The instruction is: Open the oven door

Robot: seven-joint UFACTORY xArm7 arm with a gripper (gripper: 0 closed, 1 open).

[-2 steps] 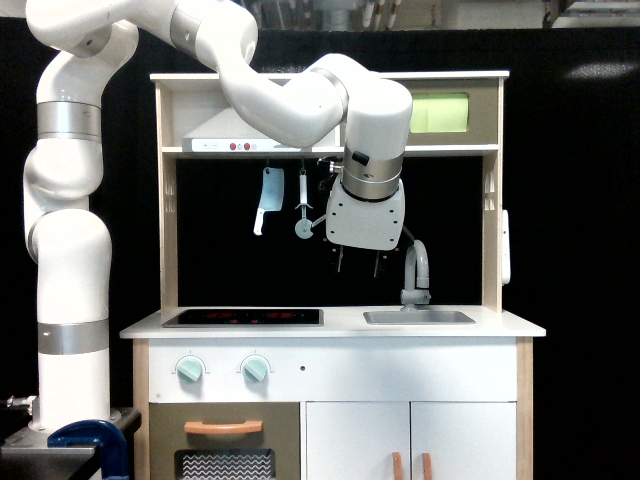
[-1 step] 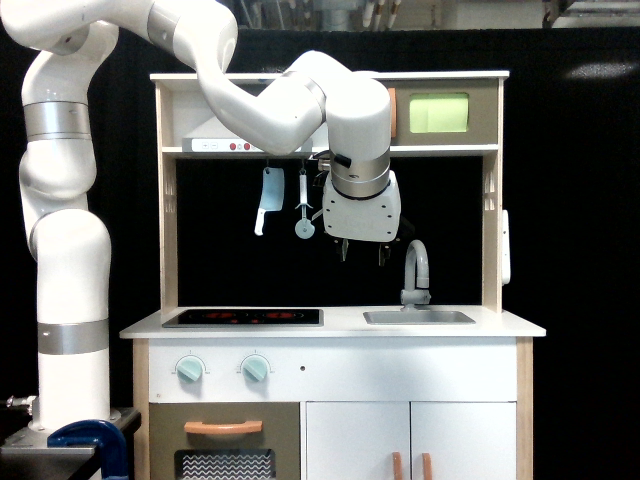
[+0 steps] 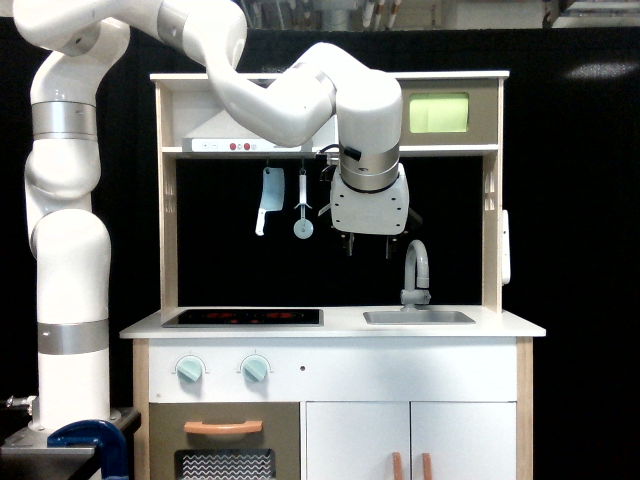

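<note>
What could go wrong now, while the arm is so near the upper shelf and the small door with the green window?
1. The wrist covers the edge of the small door nearest it, so the handle is hidden; a misjudged reach may hit the shelf.
2. The hand hangs just beside the faucet; going toward the exterior view's right could strike it.
3. The hanging cleaver and utensil are close beside the wrist and may be knocked.
</note>
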